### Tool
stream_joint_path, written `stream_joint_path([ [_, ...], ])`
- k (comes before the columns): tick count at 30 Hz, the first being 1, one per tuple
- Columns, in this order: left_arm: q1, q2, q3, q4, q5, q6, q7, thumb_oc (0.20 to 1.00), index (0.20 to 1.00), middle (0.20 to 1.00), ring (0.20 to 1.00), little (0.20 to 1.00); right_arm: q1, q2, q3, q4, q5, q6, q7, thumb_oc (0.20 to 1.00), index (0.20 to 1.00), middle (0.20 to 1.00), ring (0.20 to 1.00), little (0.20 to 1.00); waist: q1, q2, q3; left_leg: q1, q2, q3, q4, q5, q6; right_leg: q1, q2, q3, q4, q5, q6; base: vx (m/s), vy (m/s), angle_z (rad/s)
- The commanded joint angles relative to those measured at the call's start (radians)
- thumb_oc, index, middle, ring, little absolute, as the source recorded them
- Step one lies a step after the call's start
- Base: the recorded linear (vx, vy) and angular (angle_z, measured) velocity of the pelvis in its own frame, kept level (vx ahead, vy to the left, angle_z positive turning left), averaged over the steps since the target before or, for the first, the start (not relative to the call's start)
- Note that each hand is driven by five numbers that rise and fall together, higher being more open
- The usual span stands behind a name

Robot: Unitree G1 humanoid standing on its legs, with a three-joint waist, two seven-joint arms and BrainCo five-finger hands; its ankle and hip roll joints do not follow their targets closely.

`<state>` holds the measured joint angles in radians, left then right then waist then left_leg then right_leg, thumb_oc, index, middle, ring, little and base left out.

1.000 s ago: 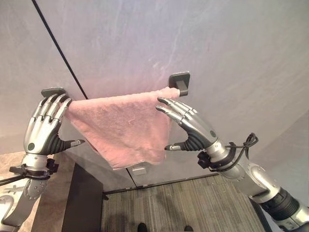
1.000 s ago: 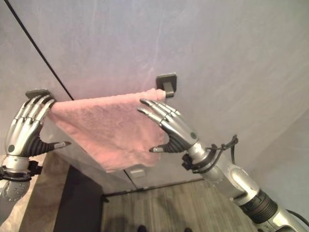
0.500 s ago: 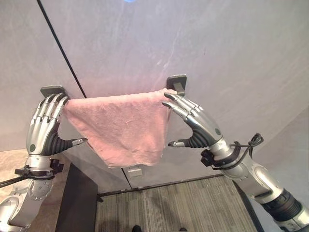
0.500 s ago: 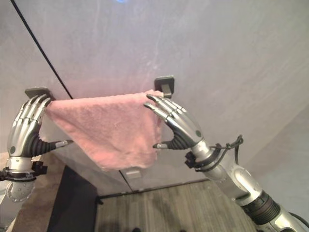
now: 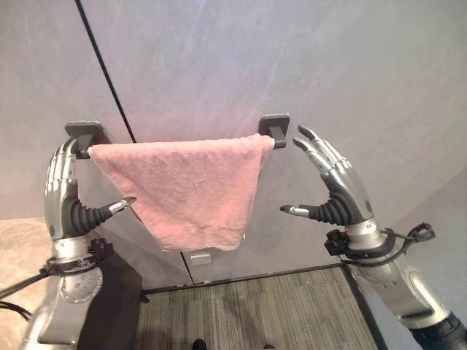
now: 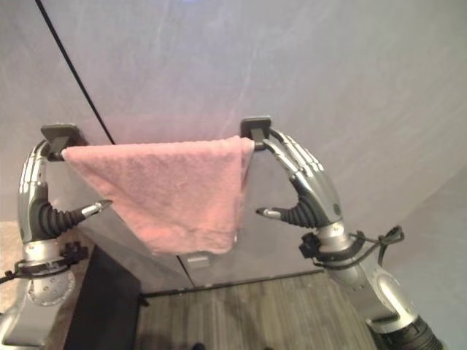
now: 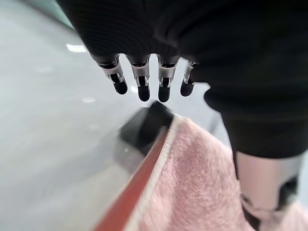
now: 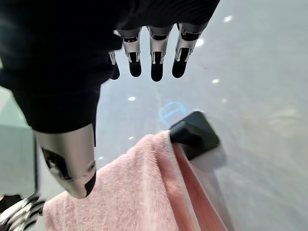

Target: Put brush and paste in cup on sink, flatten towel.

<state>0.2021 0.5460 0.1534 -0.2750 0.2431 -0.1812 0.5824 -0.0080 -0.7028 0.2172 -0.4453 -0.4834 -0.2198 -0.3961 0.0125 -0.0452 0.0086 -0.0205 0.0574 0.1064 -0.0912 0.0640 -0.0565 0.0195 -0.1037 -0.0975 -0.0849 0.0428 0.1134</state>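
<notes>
Left eye view shows you the pink towel [image 5: 191, 188] draped over a wall rail, its top edge running straight between the two dark brackets, the left bracket [image 5: 86, 133] and the right bracket [image 5: 275, 127]. Below the rail it is not yet flat: the hanging part narrows to an uneven lower edge, and the end by the right bracket looks doubled over, judging from the right wrist view.

Your left hand [image 5: 64, 198] stands at the towel's left end with fingers straight and thumb stuck out, gripping nothing. Your right hand [image 5: 335, 191] is just past the right bracket, fingers spread and clear of the cloth.

To finish this step well, I would bring both hands back onto the front face of the cloth and stroke downward and outward with straight fingers, so the narrowed lower part spreads toward the ends. Keep the pressure light; a hard pull could drag the towel off the rail. Work the right end first, where the fold sits.

The grey wall [image 5: 292, 65] lies close behind, so keep your fingertips off it.
</notes>
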Motion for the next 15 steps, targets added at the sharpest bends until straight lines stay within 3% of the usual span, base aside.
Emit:
stream_joint_path([
  [1, -0.013, 0.062, 0.052, -0.026, -0.118, -0.079, 0.042, 1.000, 1.000, 1.000, 1.000, 1.000, -0.029, 0.015, -0.020, -0.043, 0.035, 0.000, -0.040, 1.000, 1.000, 1.000, 1.000, 1.000, -0.007, -0.030, -0.031, -0.011, 0.004, -0.037, 0.004, -0.006, -0.013, -0.051, -0.038, 0.023, 0.038, 0.038, 0.048, 0.00, 0.000, 0.00],
  [6, 0.024, 0.007, 0.113, -0.022, -0.158, -0.095, 0.078, 1.000, 1.000, 1.000, 1.000, 1.000, 0.057, 0.017, -0.085, -0.019, 0.030, 0.002, -0.049, 1.000, 1.000, 1.000, 1.000, 1.000, -0.009, -0.030, -0.022, -0.025, 0.002, -0.046, 0.004, -0.012, -0.016, -0.052, -0.048, 0.012, 0.022, 0.039, 0.054, -0.01, 0.006, 0.09],
  [10, 0.056, -0.064, 0.097, 0.029, -0.252, -0.109, 0.063, 1.000, 1.000, 1.000, 1.000, 1.000, 0.126, 0.037, -0.121, 0.050, 0.052, 0.010, -0.064, 1.000, 1.000, 1.000, 1.000, 1.000, -0.014, -0.027, -0.020, -0.026, 0.001, -0.039, 0.004, -0.015, -0.015, -0.051, -0.055, 0.016, 0.006, 0.048, 0.057, 0.00, 0.010, 0.02],
  [11, 0.079, -0.104, 0.029, 0.069, -0.330, -0.104, 0.008, 1.000, 1.000, 1.000, 1.000, 1.000, 0.177, 0.063, -0.130, 0.138, 0.098, 0.023, -0.062, 1.000, 1.000, 1.000, 1.000, 1.000, -0.025, -0.024, -0.010, -0.027, 0.003, -0.033, 0.004, -0.013, -0.014, -0.056, -0.057, 0.023, 0.006, 0.050, 0.057, 0.00, 0.000, 0.00],
  [14, 0.079, -0.121, -0.024, 0.137, -0.374, -0.093, -0.023, 1.000, 1.000, 1.000, 1.000, 1.000, 0.193, 0.082, -0.125, 0.212, 0.132, 0.025, -0.057, 1.000, 1.000, 1.000, 1.000, 1.000, -0.027, -0.021, -0.007, -0.027, 0.005, -0.029, 0.004, -0.011, -0.014, -0.058, -0.056, 0.026, 0.006, 0.053, 0.058, -0.04, -0.002, -0.03],
  [15, 0.088, -0.131, -0.084, 0.212, -0.434, -0.073, -0.071, 1.000, 1.000, 1.000, 1.000, 1.000, 0.210, 0.104, -0.115, 0.290, 0.174, 0.040, -0.046, 1.000, 1.000, 1.000, 1.000, 1.000, -0.039, -0.015, -0.004, -0.026, 0.007, -0.025, 0.004, -0.009, -0.013, -0.060, -0.056, 0.031, 0.007, 0.055, 0.058, 0.01, 0.006, -0.05],
])
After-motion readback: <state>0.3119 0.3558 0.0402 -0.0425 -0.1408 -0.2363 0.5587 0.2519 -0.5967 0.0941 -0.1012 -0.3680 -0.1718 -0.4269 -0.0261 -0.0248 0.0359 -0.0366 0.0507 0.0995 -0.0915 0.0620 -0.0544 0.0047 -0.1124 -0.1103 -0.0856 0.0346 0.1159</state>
